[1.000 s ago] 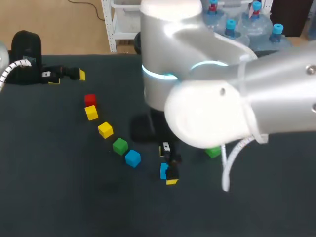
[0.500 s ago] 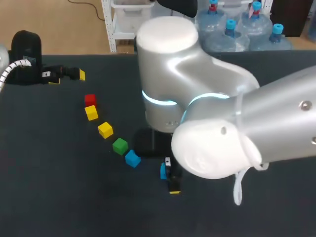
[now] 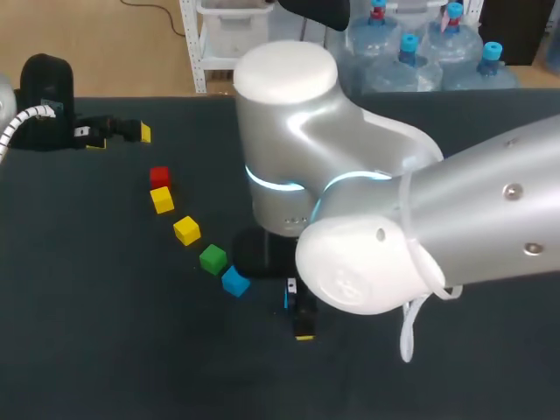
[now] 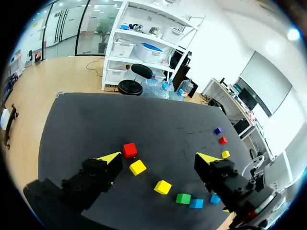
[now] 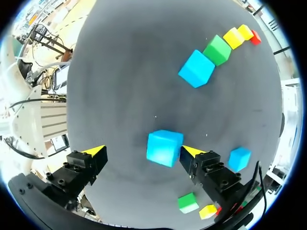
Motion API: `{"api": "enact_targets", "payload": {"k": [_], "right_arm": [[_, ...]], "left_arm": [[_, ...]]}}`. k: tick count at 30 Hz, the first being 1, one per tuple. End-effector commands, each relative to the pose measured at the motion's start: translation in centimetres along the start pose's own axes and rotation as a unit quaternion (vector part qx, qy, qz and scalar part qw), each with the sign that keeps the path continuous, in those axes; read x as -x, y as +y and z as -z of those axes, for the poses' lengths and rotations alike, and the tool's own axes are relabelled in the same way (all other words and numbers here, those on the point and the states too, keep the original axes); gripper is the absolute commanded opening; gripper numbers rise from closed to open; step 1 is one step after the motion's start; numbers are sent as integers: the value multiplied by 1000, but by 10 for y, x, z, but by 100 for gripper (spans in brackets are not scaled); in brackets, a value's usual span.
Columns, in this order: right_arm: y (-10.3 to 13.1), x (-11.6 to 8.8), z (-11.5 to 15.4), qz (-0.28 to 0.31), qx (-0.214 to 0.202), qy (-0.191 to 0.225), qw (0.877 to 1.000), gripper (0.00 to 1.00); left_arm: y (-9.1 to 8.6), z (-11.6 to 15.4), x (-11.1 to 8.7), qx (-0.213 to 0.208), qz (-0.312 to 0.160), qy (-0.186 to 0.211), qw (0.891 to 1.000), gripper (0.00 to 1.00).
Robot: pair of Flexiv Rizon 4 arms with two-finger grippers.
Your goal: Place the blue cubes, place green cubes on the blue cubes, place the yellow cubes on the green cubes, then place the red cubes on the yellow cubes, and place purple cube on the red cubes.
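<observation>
My right gripper is spread wide, pinching nothing. The near blue cube sits between the fingers, tight up to one yellow tip (touching or not, can't tell) and well apart from the other tip. Outside that same finger, just beside it, is a stray blue cube. A stray green cube lies further back along the finger's body. Ahead of the jaws on the dark table a diagonal line runs away from me. It goes row blue cube, green cube right against it, first yellow cube, second yellow cube, then red cube farthest out. My left gripper is also spread wide and empty, hanging above the table. From there the same line crosses under the gap between the fingers, with the red cube just beside one tip and the blue end stopping short of the other finger. Past that other finger's tip, going outward, are a stray yellow cube, a stray red cube and a small purplish cube farthest.
</observation>
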State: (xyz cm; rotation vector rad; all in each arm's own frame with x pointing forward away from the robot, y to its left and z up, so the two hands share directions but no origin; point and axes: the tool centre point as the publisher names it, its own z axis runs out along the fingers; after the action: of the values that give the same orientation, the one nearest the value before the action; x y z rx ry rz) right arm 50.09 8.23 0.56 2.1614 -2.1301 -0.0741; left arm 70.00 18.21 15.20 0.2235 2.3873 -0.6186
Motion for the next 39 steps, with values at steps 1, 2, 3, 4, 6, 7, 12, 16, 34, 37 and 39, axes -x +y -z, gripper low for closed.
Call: {"api": "enact_targets", "payload": {"k": [1,2,3,4,6,7,12,16,34,37,39], "right_arm": [[0,0,4,4,-2,-2,1000,100],[0,0,4,6,-5,0,1000,100],[-1,1,3,6,-5,1,1000,100],[-1,1,1,6,-4,1,1000,100],[-2,1,-1,7,-3,2,1000,100],[-3,1,-1,7,-3,3,1000,97],[-7,1,-3,9,-4,7,1000,33],[-8,2,-4,11,-4,7,1000,23],[-32,2,10,26,-11,-17,999,0],[-43,0,14,28,-10,-13,999,0],[-53,-1,18,30,-13,-12,999,0]], "left_arm": [[2,0,-1,-6,-1,-3,1000,100],[2,0,-1,-6,-1,-3,1000,100],[2,0,-1,-6,-1,-3,1000,100],[2,0,-1,-6,-1,-3,1000,100],[2,0,-1,-6,-1,-3,1000,100],[2,0,-1,-6,-1,-3,1000,100],[2,0,-1,-6,-1,-3,1000,100],[2,0,-1,-6,-1,-3,1000,100],[2,0,-1,-6,-1,-3,1000,100],[2,0,-1,-6,-1,-3,1000,100],[2,0,-1,-6,-1,-3,1000,100]]}}
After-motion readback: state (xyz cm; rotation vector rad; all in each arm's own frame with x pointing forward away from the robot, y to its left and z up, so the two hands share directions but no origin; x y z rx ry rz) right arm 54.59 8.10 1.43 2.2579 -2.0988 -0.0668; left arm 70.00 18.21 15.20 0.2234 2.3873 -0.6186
